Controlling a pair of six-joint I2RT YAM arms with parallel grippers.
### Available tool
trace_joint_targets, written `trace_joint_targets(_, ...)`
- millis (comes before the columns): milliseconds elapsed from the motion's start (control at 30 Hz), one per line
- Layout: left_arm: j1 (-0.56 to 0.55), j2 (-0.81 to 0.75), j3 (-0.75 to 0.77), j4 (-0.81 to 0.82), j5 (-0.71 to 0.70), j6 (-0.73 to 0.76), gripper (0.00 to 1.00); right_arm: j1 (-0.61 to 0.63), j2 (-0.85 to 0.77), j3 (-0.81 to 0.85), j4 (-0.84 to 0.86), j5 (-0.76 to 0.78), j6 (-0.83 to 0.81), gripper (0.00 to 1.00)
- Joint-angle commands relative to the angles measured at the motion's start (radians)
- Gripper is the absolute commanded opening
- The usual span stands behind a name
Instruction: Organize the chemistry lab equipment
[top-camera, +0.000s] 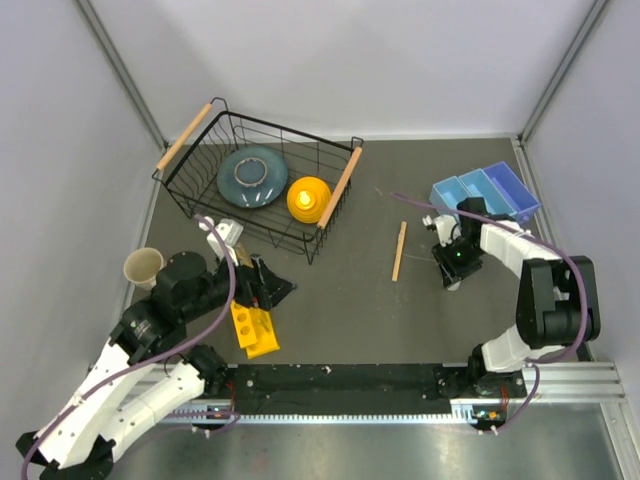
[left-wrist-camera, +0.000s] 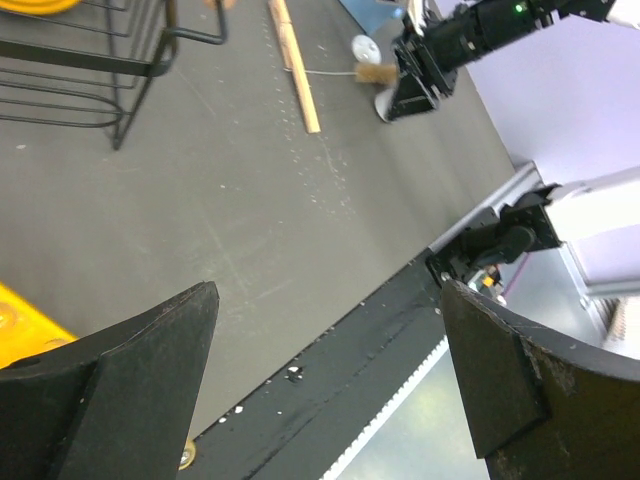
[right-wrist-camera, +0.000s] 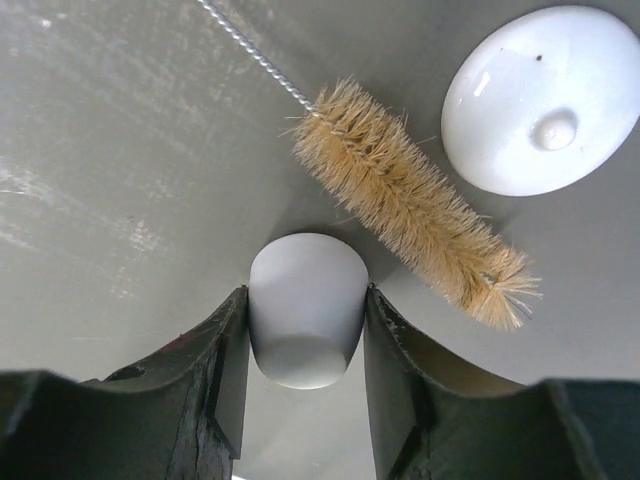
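In the right wrist view a small white tapered piece (right-wrist-camera: 307, 305) stands on the table, and my right gripper (right-wrist-camera: 306, 298) is shut on it with both fingers touching its sides. Just beyond it lies a small brown brush (right-wrist-camera: 410, 205) on a twisted wire, and a white round lid-like piece (right-wrist-camera: 545, 100) sits further right. The pale wooden stick (top-camera: 400, 250) lies left of the right gripper (top-camera: 452, 275) in the top view. My left gripper (left-wrist-camera: 330, 290) hovers wide open high over the table, holding nothing. The glass tube is not in view.
A black wire basket (top-camera: 335, 195) at the back left holds a blue-grey plate (top-camera: 252, 177) and a yellow dome (top-camera: 308, 198). Blue trays (top-camera: 485, 193) stand at the back right. A yellow rack (top-camera: 255, 330) and a paper cup (top-camera: 143, 266) sit near the left arm.
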Motion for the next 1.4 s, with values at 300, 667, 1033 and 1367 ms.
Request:
trace_joint_targets(300, -0.024, 0.139, -0.104, 0.558, 0.289, -0.322, 0.95, -0.012, -0.306, 0.091, -0.114, -0.63, 0.004, 0.27)
trace_joint_targets(667, -0.152, 0.401, -0.167, 1.02, 0.198, -0.562, 0.95, -0.006, -0.387, 0.161, -0.099, -1.189, 0.094, 0.27)
trace_joint_targets(1033, -0.206, 0.668, -0.153, 1.282, 0.154, -0.724, 0.76, 0.039, -0.418, 0.13, -0.093, -1.281, 0.096, 0.28)
trace_joint_targets(1367, -0.249, 0.794, -0.089, 1.385, 0.167, -0.766, 0.63, 0.077, -0.421, 0.118, -0.082, -1.277, 0.091, 0.28)
